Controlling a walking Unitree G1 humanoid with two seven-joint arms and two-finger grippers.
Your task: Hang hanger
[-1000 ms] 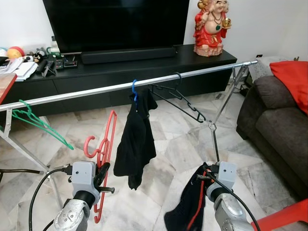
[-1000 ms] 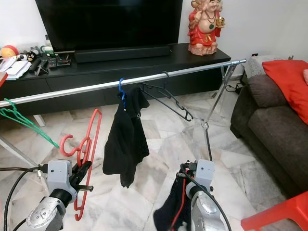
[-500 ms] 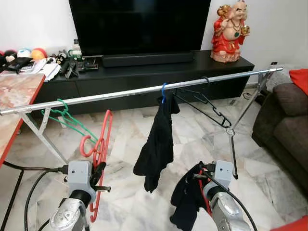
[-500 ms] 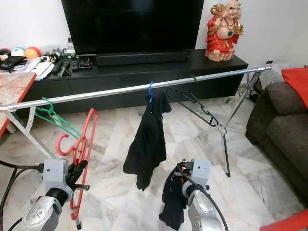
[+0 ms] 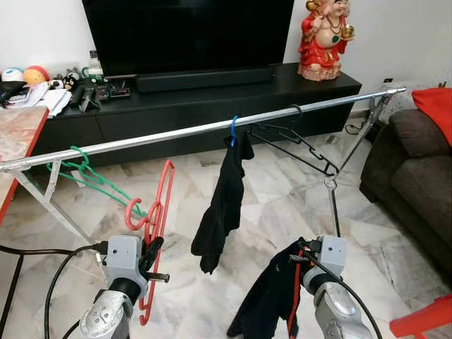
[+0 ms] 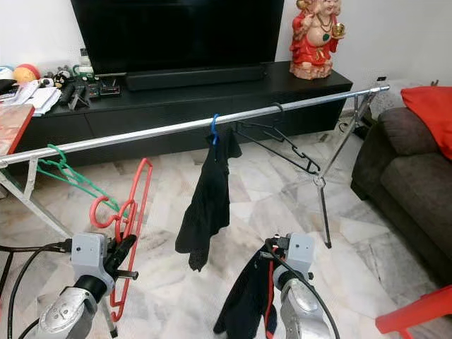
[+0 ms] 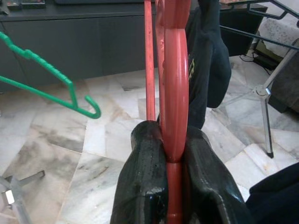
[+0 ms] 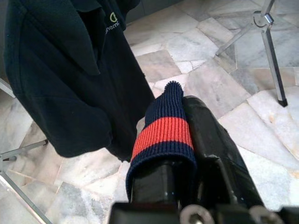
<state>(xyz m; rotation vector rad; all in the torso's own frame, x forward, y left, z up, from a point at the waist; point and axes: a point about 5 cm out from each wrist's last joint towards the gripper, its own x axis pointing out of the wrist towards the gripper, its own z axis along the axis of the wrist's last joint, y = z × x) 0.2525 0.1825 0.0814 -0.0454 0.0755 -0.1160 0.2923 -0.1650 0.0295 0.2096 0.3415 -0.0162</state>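
Pretty normal living room. The floor (image 5: 268, 191) is pale marble tile with grey veining, kinda glossy. Long low black TV stand (image 5: 212, 95) sits against a white wall (image 5: 395, 35), with a big dark TV (image 5: 187, 32) and a soundbar (image 5: 205, 79) on it. A red and gold statue (image 5: 323, 39) stands at the stand's right end, and the left end has a pile of clutter (image 5: 63, 85). A dark grey sofa (image 5: 417, 176) sits on the right with something red (image 5: 436, 106) draped on it. A reddish tabletop (image 5: 14, 134) pokes in from the left.
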